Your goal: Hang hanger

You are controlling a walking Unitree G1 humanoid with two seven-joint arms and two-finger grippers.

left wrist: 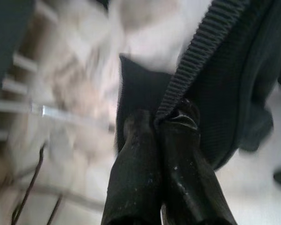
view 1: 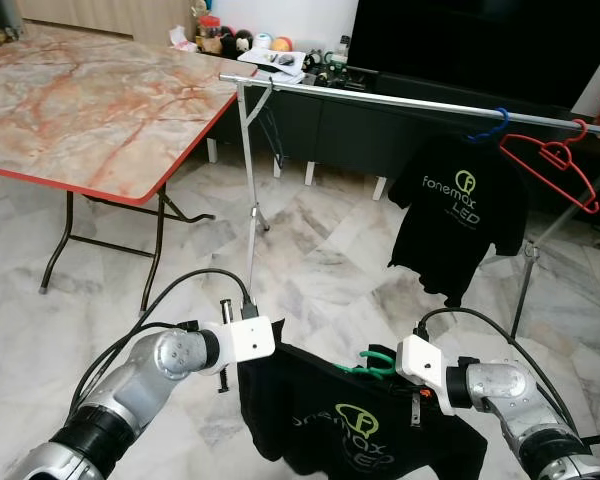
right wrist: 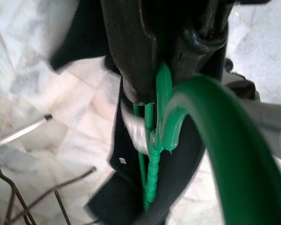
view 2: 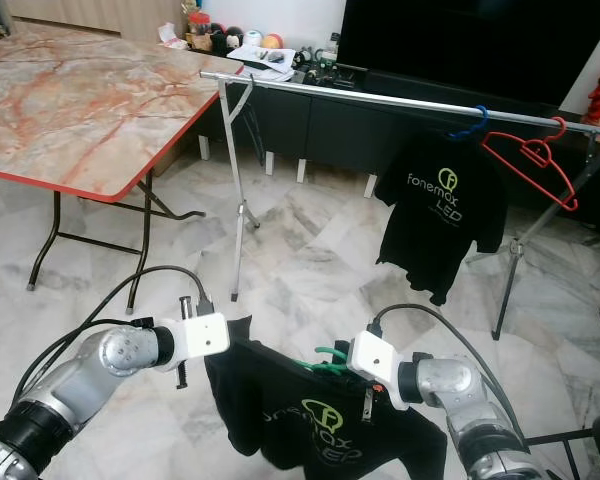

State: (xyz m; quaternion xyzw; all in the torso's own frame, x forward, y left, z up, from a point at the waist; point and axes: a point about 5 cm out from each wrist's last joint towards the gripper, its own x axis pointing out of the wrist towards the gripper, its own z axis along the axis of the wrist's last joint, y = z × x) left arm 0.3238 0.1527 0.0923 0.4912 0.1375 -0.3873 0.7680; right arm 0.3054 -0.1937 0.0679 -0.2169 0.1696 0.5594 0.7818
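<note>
- Left eye view: left gripper (view 1: pixel 242 372) pulls at the black T-shirt (view 1: pixel 355 425) and right gripper holds the green hanger (view 1: pixel 378 363), low and well short of the rail (view 1: pixel 410 102). Raise it level.
- Right eye view: steer the hook toward bare rail beside the blue hanger (view 2: pixel 467 122).
- Left wrist view: jaws closed on shirt fabric.
- Right wrist view: jaws clamped on the hanger's neck; keep the hook upright.

Home living room: marble floor (view 1: pixel 320 250), folding table (view 1: pixel 90 110), clothes rail (view 1: pixel 400 100).

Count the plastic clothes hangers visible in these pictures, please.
3: a blue plastic hanger carrying a black T-shirt on the metal rail, a bare red plastic hanger beside it, a green plastic hanger in the right gripper.
</note>
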